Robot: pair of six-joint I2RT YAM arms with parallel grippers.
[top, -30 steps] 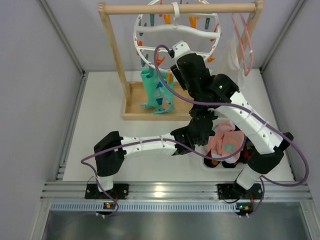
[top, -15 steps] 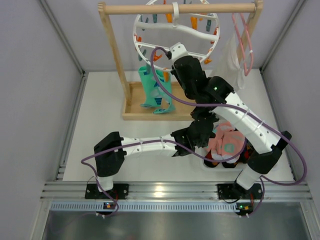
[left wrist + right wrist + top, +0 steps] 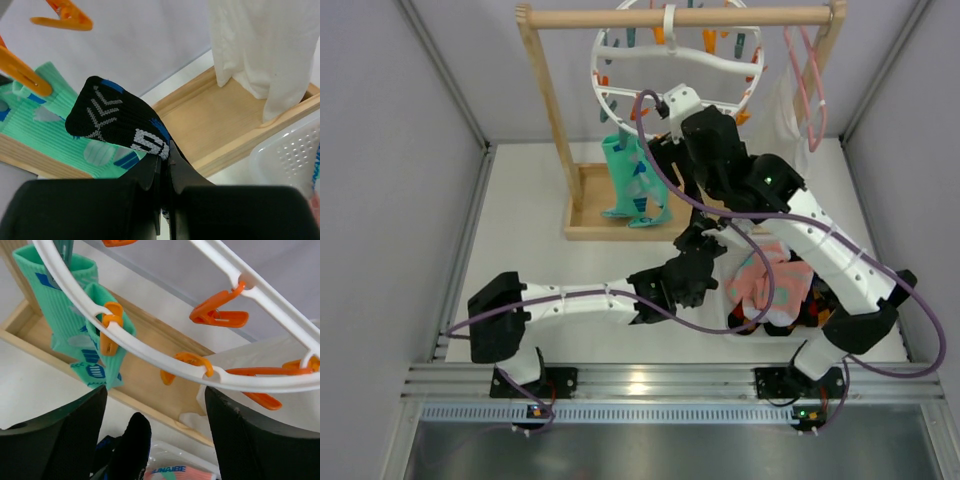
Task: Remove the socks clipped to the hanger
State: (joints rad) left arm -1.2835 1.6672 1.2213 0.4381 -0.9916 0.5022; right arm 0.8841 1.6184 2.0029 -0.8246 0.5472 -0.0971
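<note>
The round white hanger (image 3: 601, 88) hangs from the wooden rail, with orange and teal clips. Two teal socks (image 3: 632, 182) hang clipped at its left side. They also show in the right wrist view (image 3: 64, 315) and the left wrist view (image 3: 49, 131). My left gripper (image 3: 697, 252) is shut on a black sock (image 3: 111, 119) with white and blue marks, held low in front of the wooden base. My right gripper (image 3: 658, 150) is open and empty just under the ring (image 3: 150, 354), beside an empty orange clip (image 3: 192, 361). The black sock also shows below it (image 3: 131, 444).
A white basket (image 3: 734, 322) at the right front holds pink socks (image 3: 766, 284) and others. A white garment (image 3: 782, 112) and a pink wire hanger (image 3: 807, 70) hang at the right of the wooden rail (image 3: 570, 18). The frame's wooden base (image 3: 588, 218) lies below.
My left arm's elbow has swung left and its gripper has drawn a little toward the near left. My right gripper shifted slightly left under the ring. More of the pink socks shows.
</note>
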